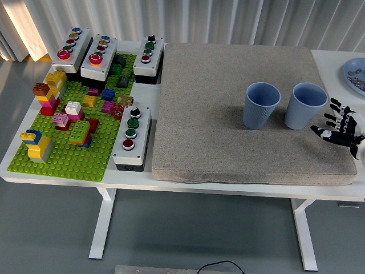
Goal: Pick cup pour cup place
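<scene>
The right robot hand (341,129) hung at the right edge of the tabletop (68,174), over the near right corner of the grey mat (211,114), with its fingers (335,105) spread and nothing in them. Just beside it, toward the mat's middle, stood the right blue cup (305,105), upright and mouth up, clear of the fingertips, with a narrow strip of mat showing between them. The cup's long axis ran straight up from the mat, so its side wall faced the open palm. The left blue cup (261,105) stood a little further on along the same line, near its neighbour but not touching it, also upright. Whether either cup held anything could not be made out.

The left arm did not show at all, so the right robot hand was plainly the nearer one. As a judgement, the hand was drawing away from the right blue cup and widening that sideways gap. Further off, a green brick plate (74,137) and button boxes (132,137) filled the tabletop's left half, well apart from both cups.
</scene>
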